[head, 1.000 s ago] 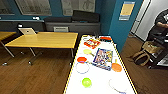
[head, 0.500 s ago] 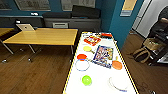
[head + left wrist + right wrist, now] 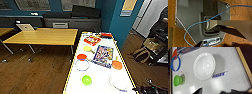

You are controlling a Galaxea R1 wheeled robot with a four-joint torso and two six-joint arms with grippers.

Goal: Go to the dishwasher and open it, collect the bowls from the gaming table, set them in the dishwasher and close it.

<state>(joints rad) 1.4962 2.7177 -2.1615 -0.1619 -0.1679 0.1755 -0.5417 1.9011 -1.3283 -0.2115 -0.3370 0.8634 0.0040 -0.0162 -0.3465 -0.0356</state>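
The gaming table [image 3: 100, 75], white-topped with a yellow rim, runs away from the robot at centre. On its near end lie a white bowl [image 3: 204, 65] to the right and a green bowl [image 3: 86, 80] to the left, with a blue-rimmed bowl [image 3: 82, 65] further along. The right gripper [image 3: 216, 92] hangs to the right of the white bowl; whether its jaws are spread cannot be told. A wooden desk [image 3: 42, 36] stands left.

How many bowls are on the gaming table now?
2 clear ones: a green bowl near the table's left edge and a white bowl near its right edge, both at the near end of the gaming table. Other dishes are unclear.
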